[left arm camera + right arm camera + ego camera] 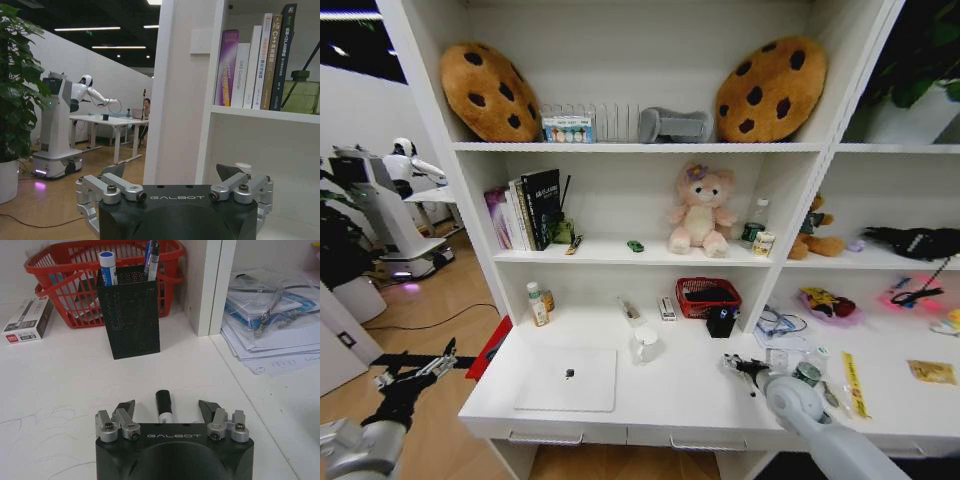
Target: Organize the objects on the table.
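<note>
On the table (680, 400) lie a silver laptop (565, 380) with a black apple logo on its lid, a white mug (645, 345) and a yellow strip (855, 385). A tiny green toy car (635, 245) sits on the shelf above. My right gripper (738, 366) hovers low over the desk in front of the black mesh pen holder (129, 310). That gripper (167, 406) is open, and a black-capped marker (163, 401) lies on the desk between its fingers, untouched. My left gripper (425, 368) hangs open beyond the desk's left end, with nothing in it (170, 172).
A red basket (65, 280) stands behind the pen holder, with a white box (27, 320) beside it. Stacked papers (270, 315) lie past the shelf's upright panel (210, 285). Books (255, 60) line the shelf near my left gripper. Another robot (60, 125) stands farther off.
</note>
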Controlling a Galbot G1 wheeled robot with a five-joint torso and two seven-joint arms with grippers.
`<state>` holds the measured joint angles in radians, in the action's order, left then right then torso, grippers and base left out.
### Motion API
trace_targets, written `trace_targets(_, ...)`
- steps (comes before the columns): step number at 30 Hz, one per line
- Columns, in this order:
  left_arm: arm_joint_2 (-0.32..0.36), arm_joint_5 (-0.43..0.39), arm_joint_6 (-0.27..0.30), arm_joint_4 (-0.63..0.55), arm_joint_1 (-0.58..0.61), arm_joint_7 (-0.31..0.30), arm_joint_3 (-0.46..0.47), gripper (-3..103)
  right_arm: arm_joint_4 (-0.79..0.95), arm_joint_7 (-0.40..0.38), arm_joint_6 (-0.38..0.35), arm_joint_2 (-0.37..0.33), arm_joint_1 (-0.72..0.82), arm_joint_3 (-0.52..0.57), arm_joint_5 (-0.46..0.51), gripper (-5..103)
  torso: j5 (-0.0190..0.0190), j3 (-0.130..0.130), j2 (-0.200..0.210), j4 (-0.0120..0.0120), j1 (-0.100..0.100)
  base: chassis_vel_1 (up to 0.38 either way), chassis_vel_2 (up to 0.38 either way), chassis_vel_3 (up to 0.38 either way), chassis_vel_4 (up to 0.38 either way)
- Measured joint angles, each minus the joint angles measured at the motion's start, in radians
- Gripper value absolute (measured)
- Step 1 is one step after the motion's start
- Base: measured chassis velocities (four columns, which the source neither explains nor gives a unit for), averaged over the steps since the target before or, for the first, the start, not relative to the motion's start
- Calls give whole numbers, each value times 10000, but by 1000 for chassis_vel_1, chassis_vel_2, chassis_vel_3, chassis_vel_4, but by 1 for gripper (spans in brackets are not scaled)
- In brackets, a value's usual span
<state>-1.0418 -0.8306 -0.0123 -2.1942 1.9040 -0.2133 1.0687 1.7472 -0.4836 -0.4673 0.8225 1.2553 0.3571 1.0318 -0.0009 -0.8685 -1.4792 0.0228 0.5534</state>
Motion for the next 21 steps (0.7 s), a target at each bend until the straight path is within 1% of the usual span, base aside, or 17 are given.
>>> trace_targets(1, 0, 0, 0, 0, 0, 0, 0, 100, 0, 0, 0, 0, 0, 0, 0, 73, 0, 0, 0, 0, 0, 0, 0, 0, 0)
trace_targets(3, 0, 0, 0, 0, 0, 0, 0, 100, -29, 18, 37, 6, 4, -8, -13, 62, 0, 0, -1, 1, 0, 0, 0, 0, 0)
trace_targets(5, 0, 0, -1, 0, 0, 1, 0, 100, -33, 21, 47, 6, 4, -11, -15, 62, 1, 1, -1, 1, 0, 0, 0, 0, 0)
trace_targets(6, 0, 0, 0, 0, 0, 0, 0, 100, -33, 25, 69, 7, 4, -17, -16, 57, 4, 0, -1, 0, 0, 0, 0, 0, 0)
trace_targets(7, 0, 0, 0, 0, 0, 0, 0, 100, -33, 25, 69, 7, 4, -17, -16, 57, 4, 0, -1, 0, 0, 0, 0, 0, 0)
trace_targets(8, 0, 0, -1, 0, 0, 0, 0, 100, -13, 24, 74, 6, 5, -20, -15, 46, 7, 0, -1, 0, 0, 0, 0, 0, 0)
trace_targets(10, 0, 0, 0, 0, 0, 0, 0, 100, 46, 15, 73, 7, 17, -29, -12, 35, 10, -1, 0, 0, 0, 0, 0, 0, 0)
trace_targets(12, 0, 0, 0, 0, 0, 0, 0, 100, 52, 14, 72, 7, 19, -30, -11, 35, 10, 0, -1, 0, 1, 0, 0, 0, 0)
trace_targets(13, 0, 0, 0, 0, 0, 0, 0, 100, 81, 5, 68, 9, 29, -31, -12, 30, 11, -1, 0, 0, 1, 0, 0, 0, 0)
trace_targets(14, 0, 0, 0, 0, 0, 0, 0, 100, 81, 5, 68, 9, 29, -31, -12, 30, 11, -1, 0, 0, 1, 0, 0, 0, 0)
trace_targets(17, 0, 0, -1, 0, 0, 0, 0, 100, 232, -29, 27, 13, 73, -23, -12, 14, 13, -2, 0, 0, 1, 0, 0, 0, 0)
trace_targets(21, 0, 0, -1, 0, 0, 0, 0, 100, 422, -157, 22, 4, 91, 18, -25, 11, 11, -1, 0, 0, 0, 0, 0, 0, 0)
